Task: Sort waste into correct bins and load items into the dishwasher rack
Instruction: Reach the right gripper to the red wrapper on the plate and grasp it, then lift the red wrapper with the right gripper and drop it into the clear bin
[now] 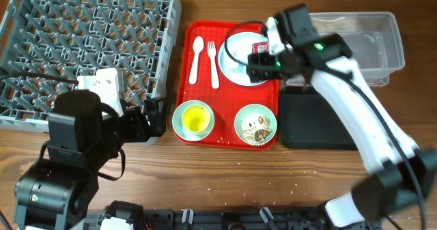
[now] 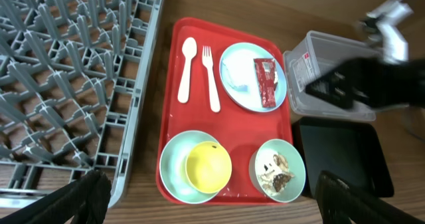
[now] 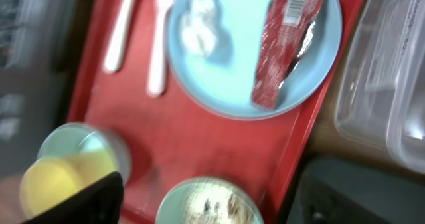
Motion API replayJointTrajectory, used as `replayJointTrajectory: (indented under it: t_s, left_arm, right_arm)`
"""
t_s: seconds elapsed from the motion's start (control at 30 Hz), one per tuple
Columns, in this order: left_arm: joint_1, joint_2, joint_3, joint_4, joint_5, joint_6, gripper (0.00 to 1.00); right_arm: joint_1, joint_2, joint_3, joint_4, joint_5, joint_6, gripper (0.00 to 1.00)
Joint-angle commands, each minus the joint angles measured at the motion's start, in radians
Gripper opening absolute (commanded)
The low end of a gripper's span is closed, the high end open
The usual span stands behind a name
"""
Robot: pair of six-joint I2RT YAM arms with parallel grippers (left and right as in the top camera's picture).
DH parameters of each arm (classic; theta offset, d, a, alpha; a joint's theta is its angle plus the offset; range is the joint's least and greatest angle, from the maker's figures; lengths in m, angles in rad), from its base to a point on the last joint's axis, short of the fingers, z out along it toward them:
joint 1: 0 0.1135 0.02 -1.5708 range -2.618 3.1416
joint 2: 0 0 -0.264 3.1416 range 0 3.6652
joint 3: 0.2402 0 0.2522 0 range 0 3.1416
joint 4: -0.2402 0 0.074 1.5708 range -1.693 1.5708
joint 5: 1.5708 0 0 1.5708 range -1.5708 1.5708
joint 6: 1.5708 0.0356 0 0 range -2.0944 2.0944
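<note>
A pale blue plate [image 1: 235, 67] on the red serving tray holds the red sachet wrapper [image 3: 285, 44] and white crumpled paper [image 3: 199, 31]. My right gripper [image 1: 263, 65] moves fast, open and empty, well above the plate and hides part of it from overhead. The white spoon [image 1: 196, 58] and fork [image 1: 213, 65] lie left of the plate. A bowl [image 1: 179, 117] holds the yellow cup [image 1: 196, 119]. Another bowl [image 1: 240, 123] holds food scraps [image 1: 259, 126]. My left gripper [image 1: 153, 117] is open and empty, high between the rack [image 1: 82, 39] and the tray.
The red tray [image 1: 229, 100] sits mid-table. The clear tub [image 1: 369, 46] stands at the back right, with the black tray [image 1: 314, 117] in front of it. The right arm reaches across the black tray. The table's front edge is near.
</note>
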Motion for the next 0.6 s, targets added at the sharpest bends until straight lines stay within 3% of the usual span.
replayJointTrajectory:
  t_s: [0.0,0.13,0.23,0.27,0.33,0.37,0.4,0.57]
  left_arm:
    - [0.003,-0.006,0.019,0.001,-0.006,0.016,1.00]
    - [0.003,-0.006,0.019,0.001,-0.006,0.016,1.00]
    - [0.003,-0.006,0.019,0.001,-0.006,0.016,1.00]
    - [0.003,-0.006,0.019,0.001,-0.006,0.016,1.00]
    - [0.003,-0.006,0.019,0.001,-0.006,0.016,1.00]
    - [0.003,-0.006,0.019,0.001,-0.006,0.016,1.00]
    - [0.003,-0.006,0.019,0.001,-0.006,0.016,1.00]
    - [0.003,-0.006,0.019,0.001,-0.006,0.016,1.00]
  right_arm:
    - [-0.003,0.210,0.101,0.127,0.072,0.006,0.75]
    - [-0.011,0.412,0.100,0.276,0.154,0.073,0.62]
    - [-0.013,0.490,0.100,0.268,0.250,0.145,0.59]
    - [-0.013,0.504,0.099,0.262,0.235,0.144,0.53]
    - [-0.013,0.509,0.096,0.254,0.204,0.144,0.29]
    - [-0.013,0.504,0.098,0.240,0.190,0.144,0.11]
    - [-0.014,0.492,0.101,0.225,0.175,0.144,0.04]
    - [-0.054,0.214,0.104,0.137,0.157,0.085,0.04]
